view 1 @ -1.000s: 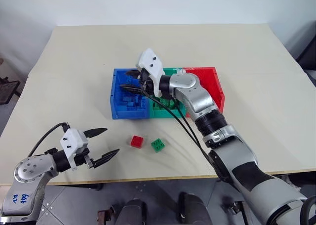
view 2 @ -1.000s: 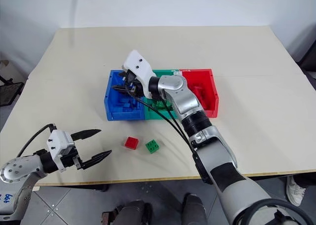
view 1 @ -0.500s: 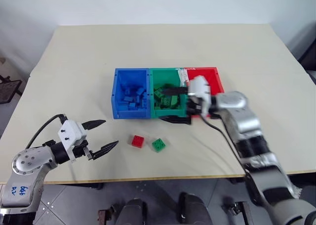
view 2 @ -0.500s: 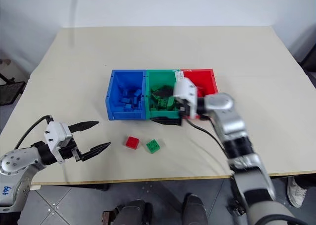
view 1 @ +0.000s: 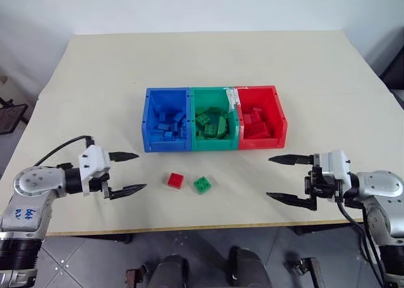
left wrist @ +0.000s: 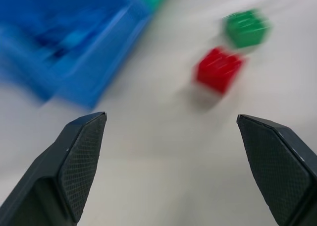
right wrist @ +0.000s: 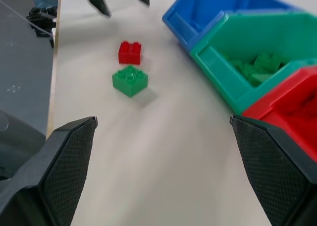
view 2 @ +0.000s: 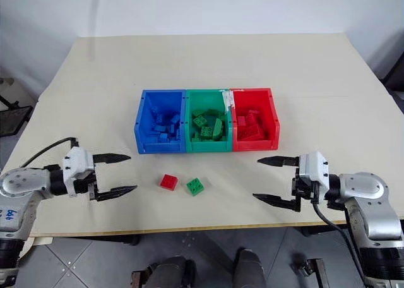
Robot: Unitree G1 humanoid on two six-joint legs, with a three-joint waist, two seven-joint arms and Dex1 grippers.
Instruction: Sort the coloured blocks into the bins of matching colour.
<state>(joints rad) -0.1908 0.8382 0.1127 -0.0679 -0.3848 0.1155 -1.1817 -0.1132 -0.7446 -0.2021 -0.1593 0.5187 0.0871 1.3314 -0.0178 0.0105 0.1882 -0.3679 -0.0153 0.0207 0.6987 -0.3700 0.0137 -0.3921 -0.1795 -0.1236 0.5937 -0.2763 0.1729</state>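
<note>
You have two blocks left out on the desk [view 1: 95, 79]: a red block [view 1: 175, 180] and a green block [view 1: 202, 185], lying just beside each other near the front edge, in front of the row of bins. The blue bin [view 1: 168, 119], green bin [view 1: 214, 119] and red bin [view 1: 260, 116] each hold a pile of blocks of their own colour. Your left end effector [view 1: 125, 172] hovers over the desk to the left of the red block, fingers spread wide and empty, pointing toward it. Your right end effector [view 1: 288, 179] hangs to the right, near the desk's front edge and well apart from both blocks, also wide open and holding nothing. The left one looks best placed for the red block, since that block is the nearer of the pair on its side. Because the two blocks sit so close together, bring the fingers down so they straddle the red block front to back rather than side to side; otherwise one finger may nudge the green block or wedge into the gap. Come in low and level, centre the block between the fingers, and close only once both fingers are past its top studs. Then lift clear before crossing the bins to the red one at the far right end of the row.
</note>
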